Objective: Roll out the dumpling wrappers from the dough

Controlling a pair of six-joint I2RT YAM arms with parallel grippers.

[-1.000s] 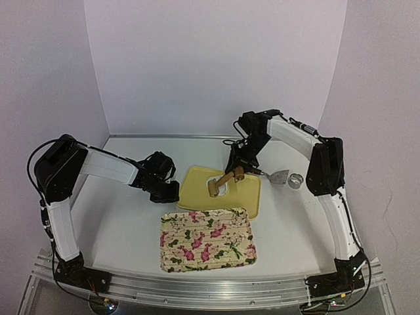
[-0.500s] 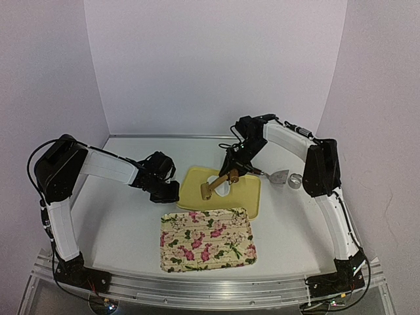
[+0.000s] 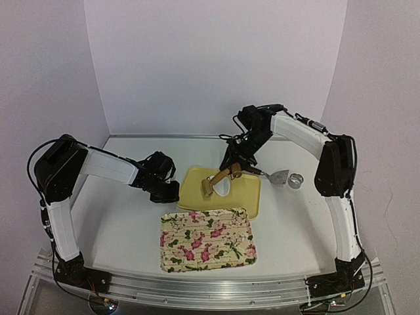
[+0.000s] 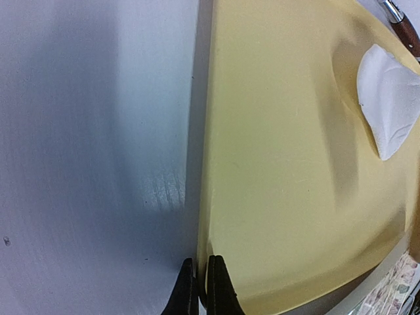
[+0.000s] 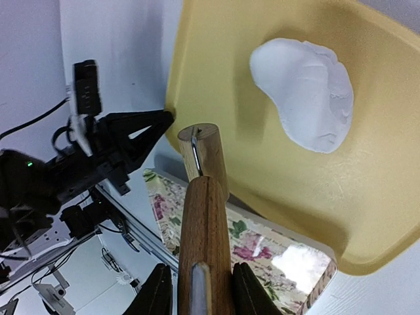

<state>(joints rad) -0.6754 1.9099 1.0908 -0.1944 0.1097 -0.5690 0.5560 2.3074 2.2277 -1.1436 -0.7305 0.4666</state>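
Dough (image 5: 305, 105): one white, flattened, uneven oval with a smooth surface, laid on a yellow board (image 4: 275, 164). Rolling pin (image 5: 203, 216): wooden, tilted over the board just beside the dough and grasped by the jaws of the right gripper (image 5: 200, 292). The right arm is arched high over the table (image 3: 125, 223), wrist angled down. Left gripper (image 4: 198, 292): jaws clenched together, set low at the board's left edge, arm stretched forward. Floral tray (image 3: 207, 239): placed nearer the bases.
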